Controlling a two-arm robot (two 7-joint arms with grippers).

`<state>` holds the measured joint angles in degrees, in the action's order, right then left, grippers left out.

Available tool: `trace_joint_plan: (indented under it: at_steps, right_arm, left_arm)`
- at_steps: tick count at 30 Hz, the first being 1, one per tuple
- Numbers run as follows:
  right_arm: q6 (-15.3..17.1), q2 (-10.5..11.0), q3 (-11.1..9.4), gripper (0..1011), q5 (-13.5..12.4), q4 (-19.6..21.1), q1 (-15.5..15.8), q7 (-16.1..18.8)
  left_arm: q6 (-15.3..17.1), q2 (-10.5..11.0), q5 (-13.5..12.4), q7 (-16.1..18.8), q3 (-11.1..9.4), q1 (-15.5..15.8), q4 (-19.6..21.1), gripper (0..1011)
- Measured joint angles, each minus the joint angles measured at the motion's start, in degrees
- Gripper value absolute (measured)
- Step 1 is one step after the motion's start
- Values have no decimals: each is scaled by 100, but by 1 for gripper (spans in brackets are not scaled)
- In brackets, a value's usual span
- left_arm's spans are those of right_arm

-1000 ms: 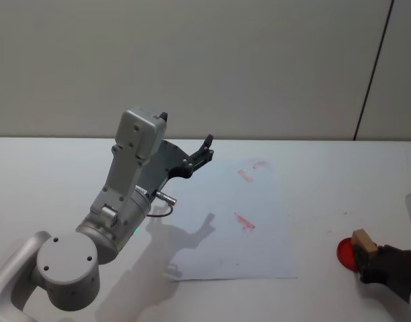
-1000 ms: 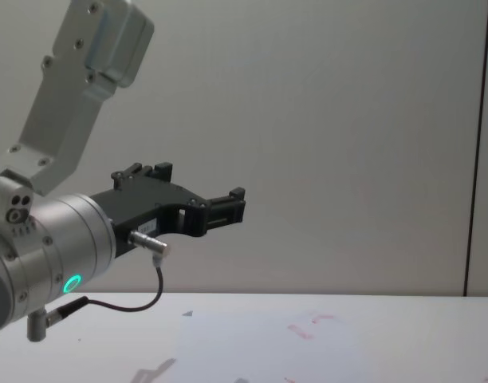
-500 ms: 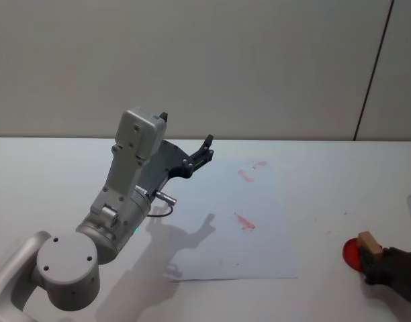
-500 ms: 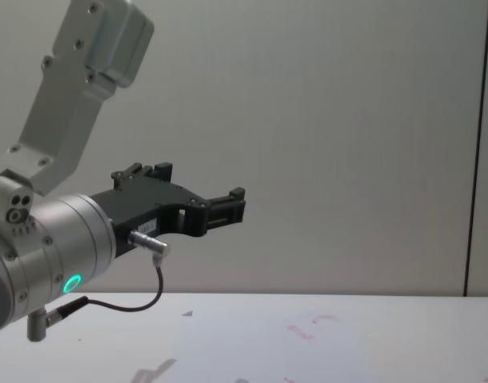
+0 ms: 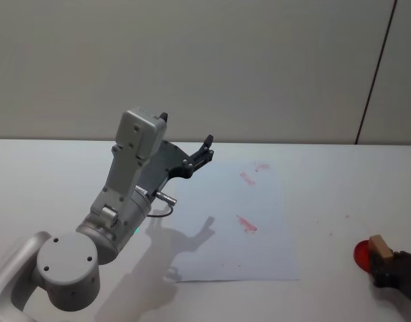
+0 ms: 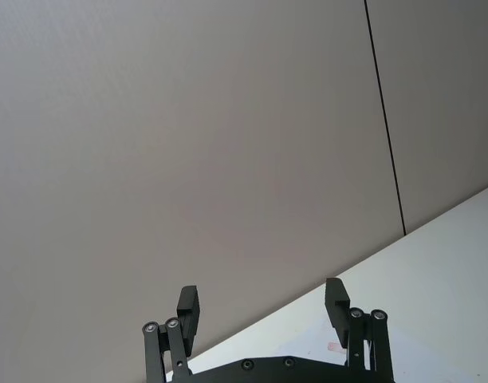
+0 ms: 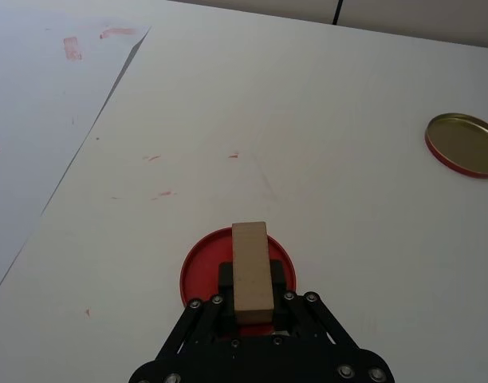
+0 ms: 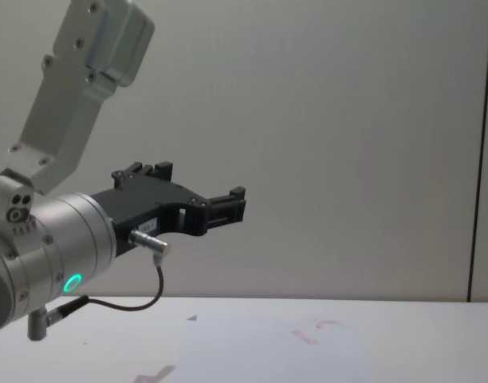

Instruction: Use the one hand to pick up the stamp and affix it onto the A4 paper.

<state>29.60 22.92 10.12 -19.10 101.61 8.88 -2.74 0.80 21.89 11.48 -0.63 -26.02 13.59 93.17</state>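
Black left gripper (image 5: 207, 149) hangs raised at left, fingers spread, empty. White A4 paper (image 5: 239, 221) lies in the middle. Far right, my right gripper (image 7: 252, 302), mostly cut off in the head view, clamps the wooden stamp (image 7: 252, 271) over the red ink pad (image 7: 200, 267). The stamp's long axis runs straight out from the jaws. Touching the pad? Can't tell.

Grey wall (image 5: 259, 67) behind white tabletop (image 5: 51, 164)

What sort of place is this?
Probably a robot test room: bare white table, plain grey wall, right end effector holding the stamp at a red ink pad, left end effector raised, open.
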Motion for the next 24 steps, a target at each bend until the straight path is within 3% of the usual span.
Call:
trace_joint_plan:
  at_steps: [12, 24]
  right_arm:
    - [-382, -70, 25, 221, 129, -99, -37, 153]
    - [-950, -157, -25, 221, -169, 204, -218, 551]
  left_arm:
    - [0, 0, 0, 0, 0, 0, 0, 1003]
    - [0, 0, 0, 0, 0, 0, 0, 1003]
